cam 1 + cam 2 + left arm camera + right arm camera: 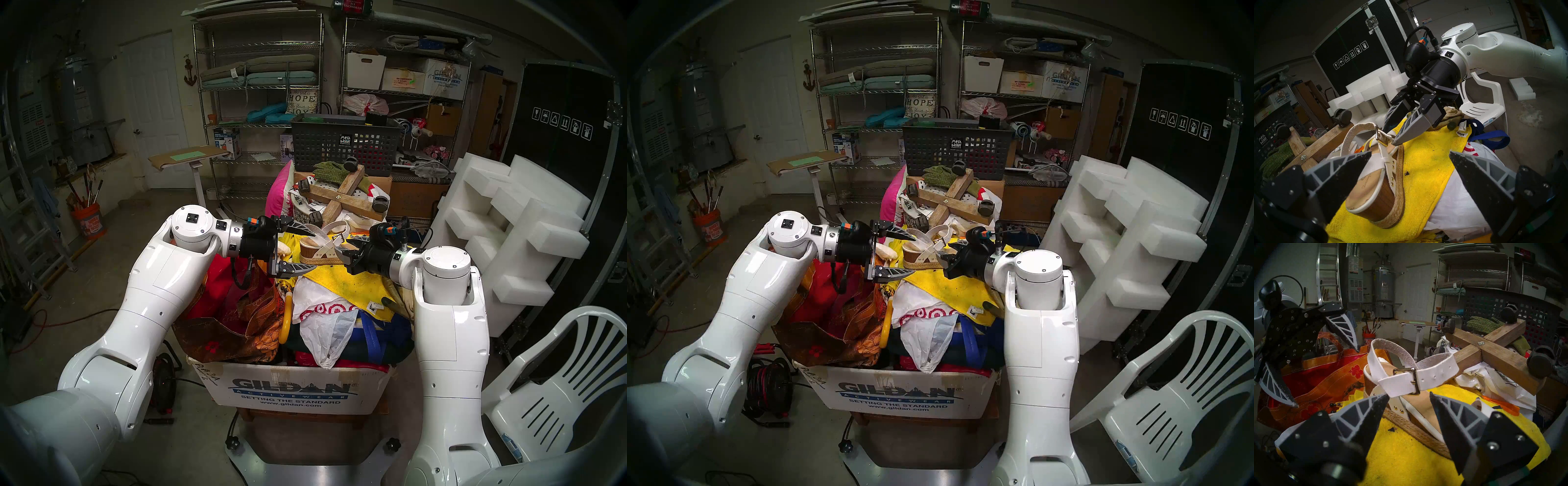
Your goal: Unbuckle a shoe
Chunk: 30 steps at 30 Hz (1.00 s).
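The cream-white sandal with a jute-wrapped sole lies on a yellow towel on top of a heaped box. Its ankle strap is fastened through the small metal buckle, which also shows in the left wrist view. My left gripper is wide open at the heel end, with one finger above the sandal and one below. My right gripper is open at the toe side, with its tips just short of the buckle and strap end. Neither gripper holds anything.
A wooden cross with caster wheels and green gloves lie just behind the sandal. A dark mesh basket stands farther back. A red-orange bag fills the left part of the Gildan box. Foam blocks and a white chair stand to the right.
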Available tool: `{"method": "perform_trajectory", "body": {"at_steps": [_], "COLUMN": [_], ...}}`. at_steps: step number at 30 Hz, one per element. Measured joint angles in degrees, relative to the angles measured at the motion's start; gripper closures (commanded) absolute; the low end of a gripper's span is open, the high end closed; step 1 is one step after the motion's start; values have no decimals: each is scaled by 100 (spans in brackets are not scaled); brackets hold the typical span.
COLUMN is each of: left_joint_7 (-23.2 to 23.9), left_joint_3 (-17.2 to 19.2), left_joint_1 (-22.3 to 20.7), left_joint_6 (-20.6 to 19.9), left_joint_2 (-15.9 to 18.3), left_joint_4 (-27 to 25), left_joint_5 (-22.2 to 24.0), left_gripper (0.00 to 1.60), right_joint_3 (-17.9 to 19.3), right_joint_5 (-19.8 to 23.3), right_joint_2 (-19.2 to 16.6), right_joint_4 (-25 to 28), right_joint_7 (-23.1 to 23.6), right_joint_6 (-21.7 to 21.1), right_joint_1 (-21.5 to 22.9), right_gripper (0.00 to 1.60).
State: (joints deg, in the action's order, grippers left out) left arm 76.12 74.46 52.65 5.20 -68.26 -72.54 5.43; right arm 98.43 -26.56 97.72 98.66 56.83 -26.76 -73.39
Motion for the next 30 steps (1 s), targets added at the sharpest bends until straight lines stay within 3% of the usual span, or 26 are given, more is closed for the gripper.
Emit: {"method": "perform_trajectory", "body": {"at_steps": [8,30], "left_joint_7": [0,0], "left_joint_3": [0,1], "left_joint_1": [0,0], "left_joint_6": [0,0], "left_joint_2": [0,-1], "left_joint_4": [0,0], "left_joint_5": [0,0], "left_gripper": [0,0], "right_joint_3": [-2,-8], "right_joint_5": [-2,25], "right_joint_2": [21,44], "right_joint_4": [42,41], "right_joint_7": [-132,-225], "right_joint_6": [-4,30], "right_joint_1": [-3,-5], "right_gripper": [83,80]}}
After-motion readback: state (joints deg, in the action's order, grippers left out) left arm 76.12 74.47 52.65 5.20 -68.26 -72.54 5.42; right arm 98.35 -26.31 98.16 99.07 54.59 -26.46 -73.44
